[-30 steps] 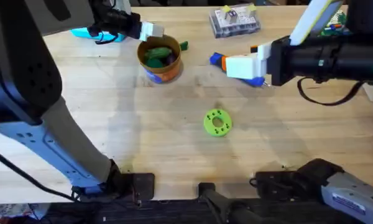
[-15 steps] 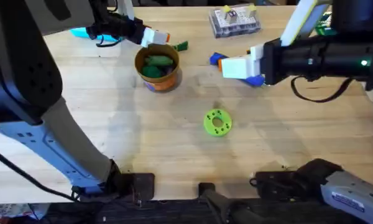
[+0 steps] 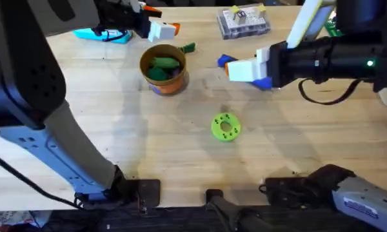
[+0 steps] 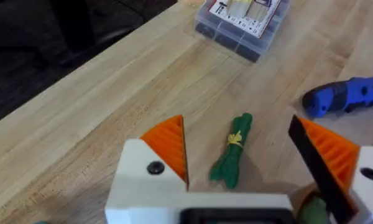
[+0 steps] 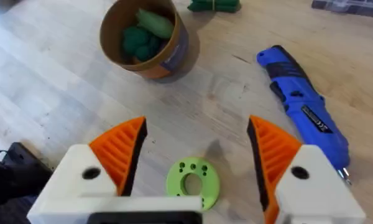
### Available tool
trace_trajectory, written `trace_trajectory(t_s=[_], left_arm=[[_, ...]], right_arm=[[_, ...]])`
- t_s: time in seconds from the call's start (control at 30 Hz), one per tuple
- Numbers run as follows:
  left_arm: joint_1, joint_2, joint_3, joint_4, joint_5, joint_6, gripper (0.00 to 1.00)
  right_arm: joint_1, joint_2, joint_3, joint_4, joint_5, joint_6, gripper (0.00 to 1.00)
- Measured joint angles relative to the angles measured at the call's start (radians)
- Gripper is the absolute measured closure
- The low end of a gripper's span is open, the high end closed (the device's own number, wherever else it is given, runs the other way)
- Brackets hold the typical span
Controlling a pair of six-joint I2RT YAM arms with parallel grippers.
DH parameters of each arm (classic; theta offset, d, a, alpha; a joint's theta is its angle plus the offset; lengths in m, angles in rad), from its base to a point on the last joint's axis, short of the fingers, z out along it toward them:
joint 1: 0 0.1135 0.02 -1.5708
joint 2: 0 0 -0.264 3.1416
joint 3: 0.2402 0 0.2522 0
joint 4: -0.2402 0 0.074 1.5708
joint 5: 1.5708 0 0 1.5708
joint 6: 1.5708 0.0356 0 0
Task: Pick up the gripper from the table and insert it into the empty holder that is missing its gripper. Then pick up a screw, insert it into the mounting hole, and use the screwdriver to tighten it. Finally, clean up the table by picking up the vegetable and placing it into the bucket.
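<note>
Vegetable [image 4: 234, 152] lying flat on the wooden bench [image 3: 116, 129], dark green, tied at the middle with a yellowish band, just beside the far rim of the bucket [image 3: 169, 85] and outside it. Seen from the left wrist framed between the spread jaws of the left gripper [image 4: 236, 124], untouched by either orange ribbed pad. Seen from overhead, left gripper [image 3: 164, 19] near the far edge of the bench, behind and to the left of the bucket, jaws apart and holding nothing.

Bucket upright, yellow-orange, with green toy pieces [image 5: 143, 34] already resting inside. Right of the vegetable, a blue and black screwdriver [image 5: 301, 106] flat on the wood. Farther back, a clear parts box [image 3: 244, 20], lid down, small items showing through.

Right gripper [image 5: 198, 124] reaching in from the right side, jaws wide and empty, white fingers with orange pads. From above, placed just over the screwdriver's near end, partly covering it. In the right wrist view, a bright green disc with holes [image 5: 193, 182] between the two pads, lower down on the bench; from overhead, the same disc [image 3: 225, 126] alone near the middle of the bench, well apart from bucket and screwdriver.

At the far left, a cyan object [image 3: 103, 34] lying behind the left arm, partly hidden by it.
</note>
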Motion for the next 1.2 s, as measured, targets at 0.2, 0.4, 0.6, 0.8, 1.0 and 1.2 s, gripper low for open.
trace_trajectory(t_s=[0.2,0.4,0.6,0.8,1.0,1.2], left_arm=[[-0.04,0.009,0.0,-0.001,-0.076,0.031,0.014],[-0.031,0.081,0.001,0.003,-0.067,-0.02,0.014],[-0.02,0.104,0.01,0.004,-0.061,-0.126,0.014],[-0.014,0.11,0.022,-0.082,-0.059,-0.222,0.014],[-0.012,0.125,0.074,-0.303,-0.091,-0.294,0.015],[-0.018,0.175,0.295,-0.543,-0.223,-0.277,0.014]], right_arm=[[0.0,0.0,0.0,0.0,0.0,0.0,0.043],[0.0,0.0,0.0,0.0,0.0,0.0,0.043],[0.0,0.0,0.0,0.0,0.0,0.0,0.043],[0.0,0.0,0.0,0.0,0.0,0.0,0.043],[0.0,0.0,0.0,0.003,0.001,-0.001,0.043],[0.0,0.0,0.0,0.007,0.005,-0.002,0.043]])
